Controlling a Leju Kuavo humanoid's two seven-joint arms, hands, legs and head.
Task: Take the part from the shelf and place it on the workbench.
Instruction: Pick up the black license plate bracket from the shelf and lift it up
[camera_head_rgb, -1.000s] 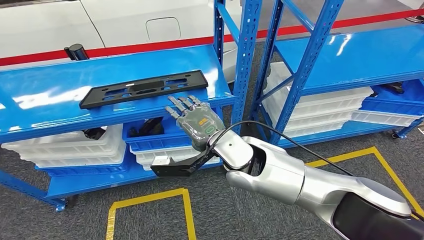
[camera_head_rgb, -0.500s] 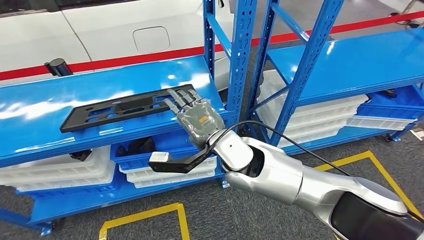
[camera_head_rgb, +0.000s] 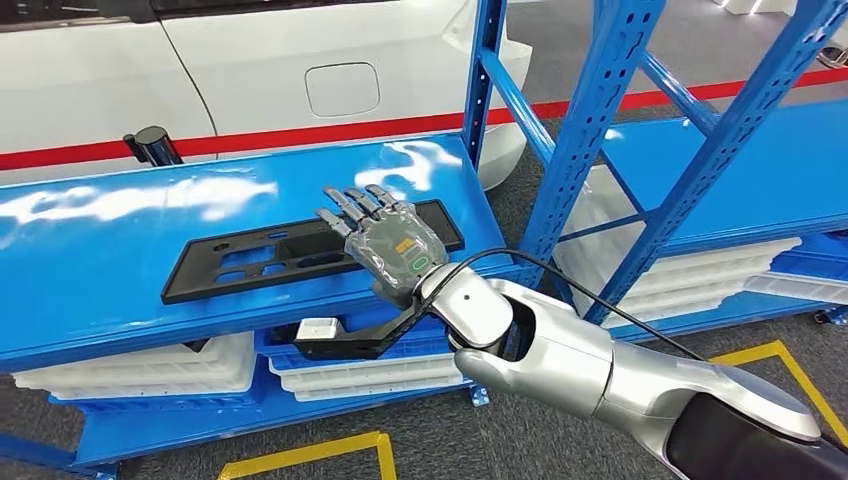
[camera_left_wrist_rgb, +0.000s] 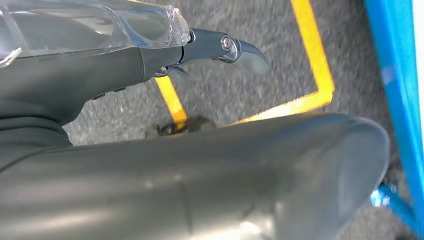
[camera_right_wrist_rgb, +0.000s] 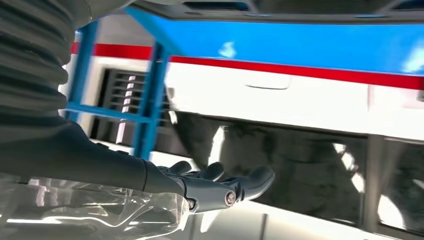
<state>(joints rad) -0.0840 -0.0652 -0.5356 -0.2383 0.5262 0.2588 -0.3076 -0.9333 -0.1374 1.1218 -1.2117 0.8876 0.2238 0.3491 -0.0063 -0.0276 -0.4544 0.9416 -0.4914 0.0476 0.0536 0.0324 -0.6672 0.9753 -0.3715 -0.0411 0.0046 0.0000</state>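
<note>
Black part (camera_head_rgb: 310, 250): flat on the blue shelf (camera_head_rgb: 90, 270). Right hand (camera_head_rgb: 385, 240): now brought over the part from the shelf's front edge, fingers spread, nothing gripped; grasp judged imminent. Left hand (camera_left_wrist_rgb: 220, 47): fingers open, nothing held.

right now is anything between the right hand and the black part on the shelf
Nothing shows between them in the head view: the right hand, fingers spread, lies directly over the black part on the blue shelf.
</note>
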